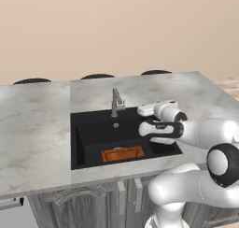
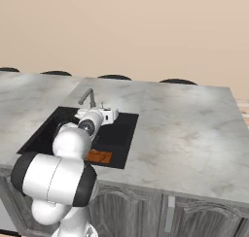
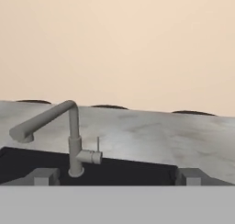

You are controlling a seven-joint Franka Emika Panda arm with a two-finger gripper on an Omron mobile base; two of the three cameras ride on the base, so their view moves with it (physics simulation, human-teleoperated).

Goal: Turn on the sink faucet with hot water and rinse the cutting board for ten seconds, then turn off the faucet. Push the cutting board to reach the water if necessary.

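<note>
The black sink (image 1: 88,143) is set into the marble counter, and the orange-brown cutting board (image 1: 122,153) lies flat on its floor near the front wall. The grey faucet (image 1: 115,103) stands at the back rim and no water runs from it. My gripper (image 1: 141,111) hovers over the basin's back right part, to the right of the faucet and apart from it, open and holding nothing. In the hand view the faucet (image 3: 72,140) with its small side lever (image 3: 97,147) stands ahead, left of centre, and my fingertips (image 3: 43,176) are spread wide. From the right base view I see the faucet (image 2: 87,97), the gripper (image 2: 108,115) and the board (image 2: 99,157).
Marble counter (image 1: 32,129) stretches to both sides of the sink, wider on the right (image 2: 185,129). Dark rounded stool tops (image 1: 97,76) show beyond its far edge. Grey cabinet doors (image 1: 93,203) sit below. A plain beige wall lies behind.
</note>
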